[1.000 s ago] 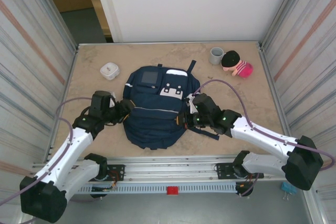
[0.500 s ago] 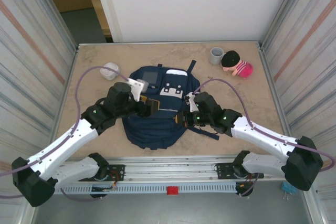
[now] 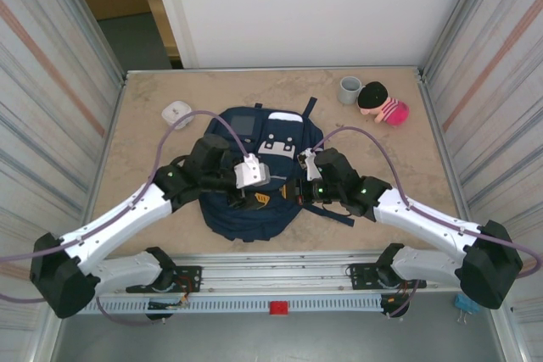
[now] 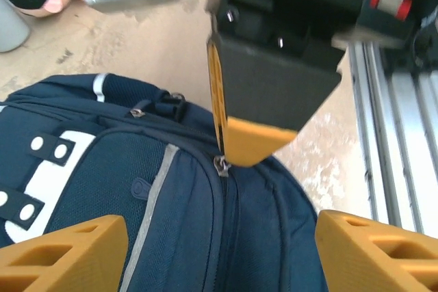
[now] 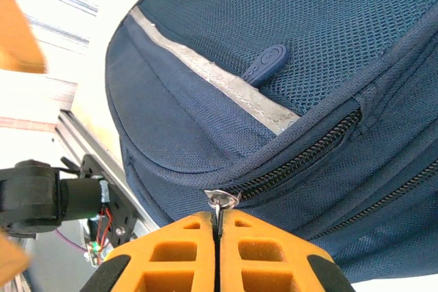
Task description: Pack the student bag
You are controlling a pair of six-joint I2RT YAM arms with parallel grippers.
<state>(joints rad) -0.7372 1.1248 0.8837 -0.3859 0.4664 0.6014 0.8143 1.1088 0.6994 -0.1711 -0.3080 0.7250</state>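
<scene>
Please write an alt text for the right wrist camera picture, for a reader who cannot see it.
The right gripper, its orange fingers pressed together, is shut on a small metal zipper pull of the student bag, seen from very close. The navy mesh fabric carries a grey stripe, and a blue rubber tab lies just above it.

The desk (image 3: 254,86) is viewed from high above, behind the arm bases. Both wrist views are taken close over the student bag (image 3: 237,222), facing each other; its zip pull (image 4: 222,165) is shared.

Navy student bag (image 3: 254,177) lying flat (zipped)
</scene>
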